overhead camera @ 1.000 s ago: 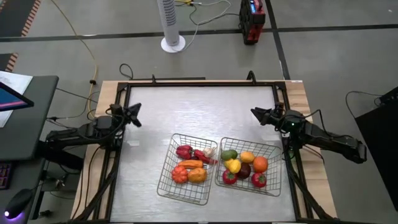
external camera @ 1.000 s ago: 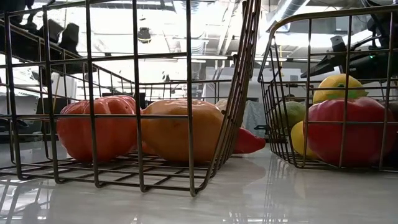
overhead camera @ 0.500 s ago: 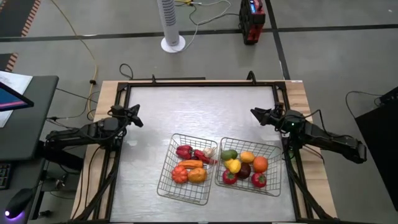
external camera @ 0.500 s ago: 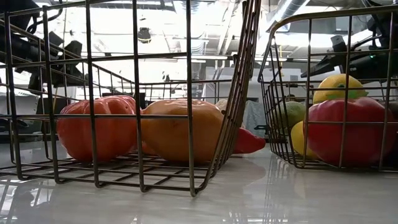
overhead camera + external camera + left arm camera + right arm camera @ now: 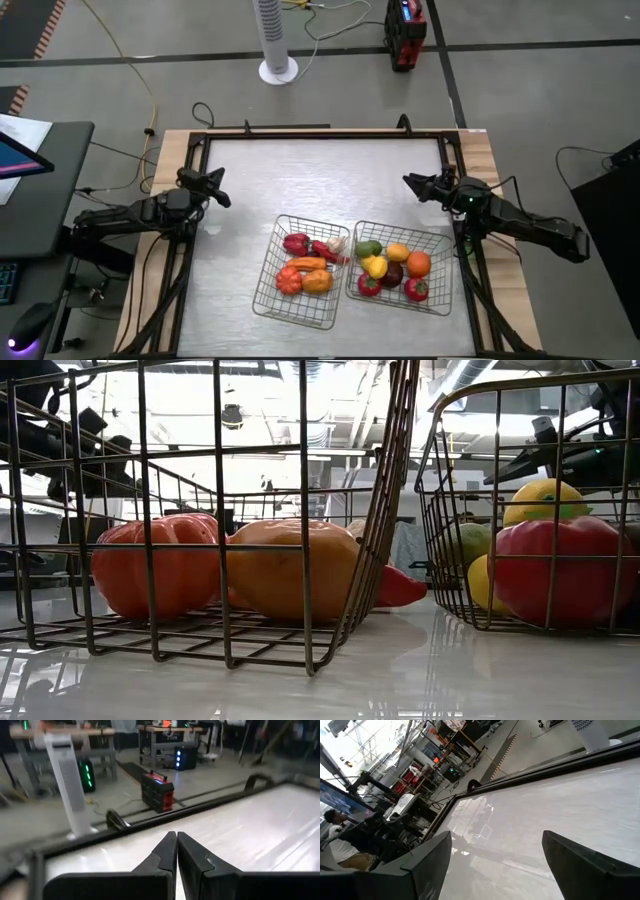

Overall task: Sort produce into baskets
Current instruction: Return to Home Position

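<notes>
The left pincer (image 5: 216,187) hangs over the left edge of the bench (image 5: 320,170). Its fingers are pressed together, closed on nothing, and its wrist view shows bare bench surface ahead. It is well apart from the left basket (image 5: 263,283), which sits in the lower middle of the high view. That basket holds a red pepper (image 5: 296,242), a long red chili (image 5: 326,252), a whitish garlic (image 5: 338,243), a carrot (image 5: 307,264), a red tomato (image 5: 288,281) and an orange fruit (image 5: 318,281).

Just beside it on the right stands the right basket (image 5: 441,262). In it are a green fruit (image 5: 368,248), a lemon (image 5: 374,266), two orange fruits (image 5: 418,264), a dark purple one (image 5: 393,274) and two red ones (image 5: 416,290).

The right pincer (image 5: 411,184) hangs near the bench's right edge, apart from the right basket, with its fingers spread wide and empty.
</notes>
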